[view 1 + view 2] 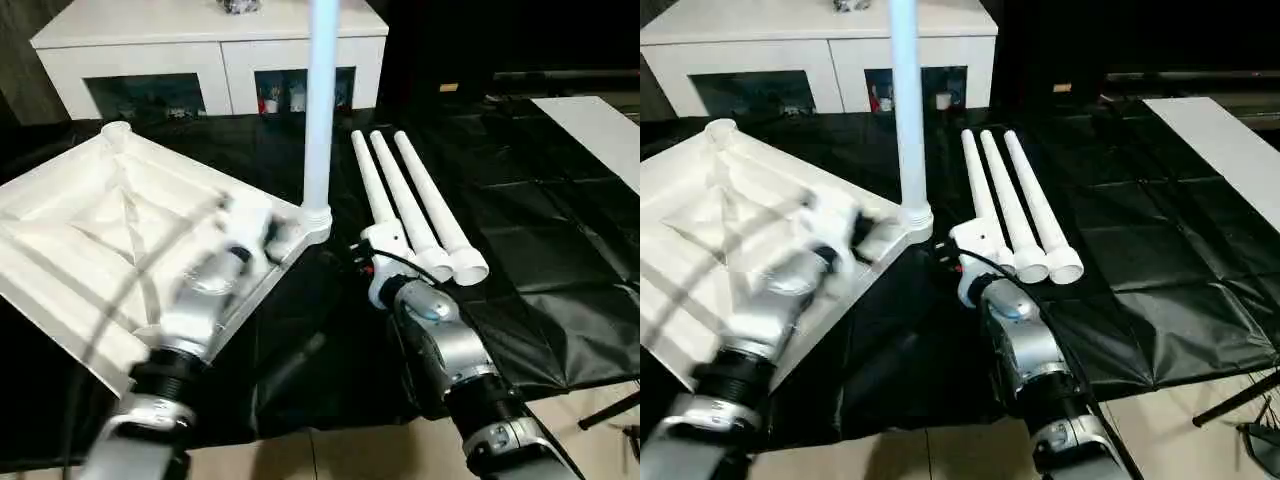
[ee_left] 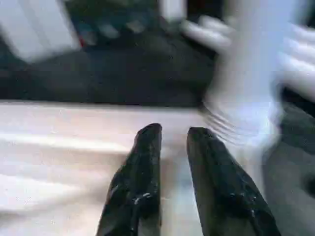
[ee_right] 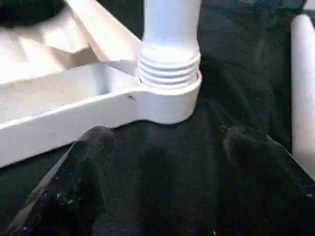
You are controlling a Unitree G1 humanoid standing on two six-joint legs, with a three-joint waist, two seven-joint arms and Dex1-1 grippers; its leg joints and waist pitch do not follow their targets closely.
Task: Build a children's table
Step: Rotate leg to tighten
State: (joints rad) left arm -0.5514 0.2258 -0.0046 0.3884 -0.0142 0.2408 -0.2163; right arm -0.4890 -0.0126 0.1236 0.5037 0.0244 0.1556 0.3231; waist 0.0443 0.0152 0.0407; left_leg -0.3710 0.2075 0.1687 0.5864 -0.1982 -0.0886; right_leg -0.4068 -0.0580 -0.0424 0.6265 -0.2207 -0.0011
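Note:
The white tabletop [image 1: 90, 230] lies upside down on the black sheet, ribs up, on the left. One white leg [image 1: 320, 110] stands upright in the tabletop's corner socket [image 3: 170, 101] near the middle, its threads showing above the socket rim. Three more legs [image 1: 420, 205] lie side by side to the right. My left gripper [image 2: 173, 132] hovers over the tabletop's rim just beside that socket, its fingers a little apart with nothing between them. My right gripper [image 3: 167, 135] is low over the sheet in front of the socket, wide open and empty.
A white cabinet [image 1: 200, 50] with dark glass doors stands at the back. A flat white board [image 1: 600, 130] lies at the far right. The black sheet [image 1: 520, 250] covers the work table; a thin dark stand leg [image 1: 610, 410] crosses the bare floor at the near right.

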